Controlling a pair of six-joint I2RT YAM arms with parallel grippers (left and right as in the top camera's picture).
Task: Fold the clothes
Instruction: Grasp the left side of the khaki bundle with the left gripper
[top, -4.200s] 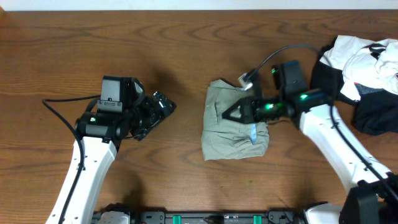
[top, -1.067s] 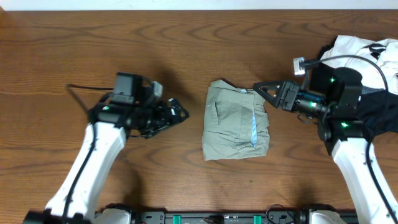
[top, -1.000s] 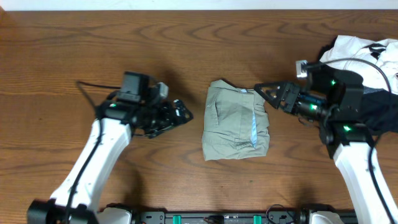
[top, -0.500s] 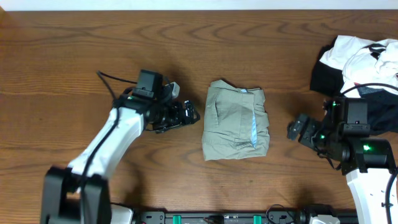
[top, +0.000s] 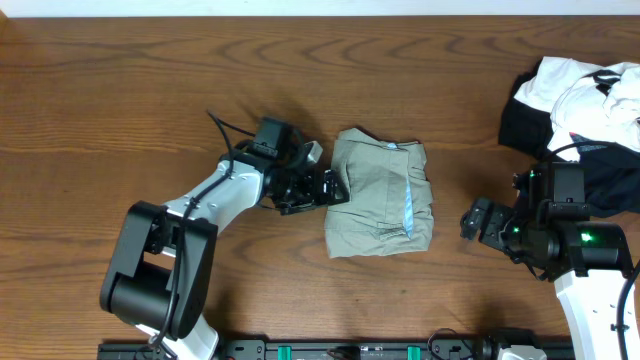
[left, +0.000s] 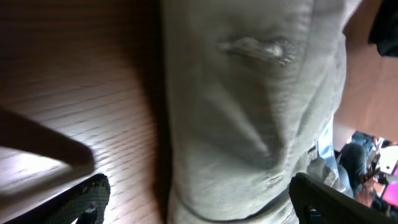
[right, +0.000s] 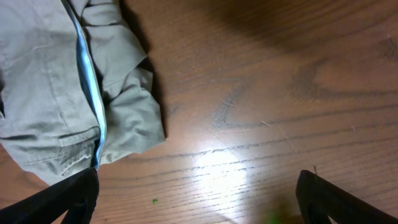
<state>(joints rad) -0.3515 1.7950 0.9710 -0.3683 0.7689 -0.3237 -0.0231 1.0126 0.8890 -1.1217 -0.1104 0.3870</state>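
Right end effector (top: 476, 220) released, jaws wide, apart from the khaki shorts (top: 385, 200), which lie bundled in the middle of the table (top: 120, 70). Left end effector (top: 333, 188) spread too, at the shorts' left edge, probably to grab a fold. Far right corner: clothes heap (top: 585, 95).

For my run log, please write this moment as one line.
khaki garment: folded, lying free | left gripper: open, at garment edge | right gripper: open, apart
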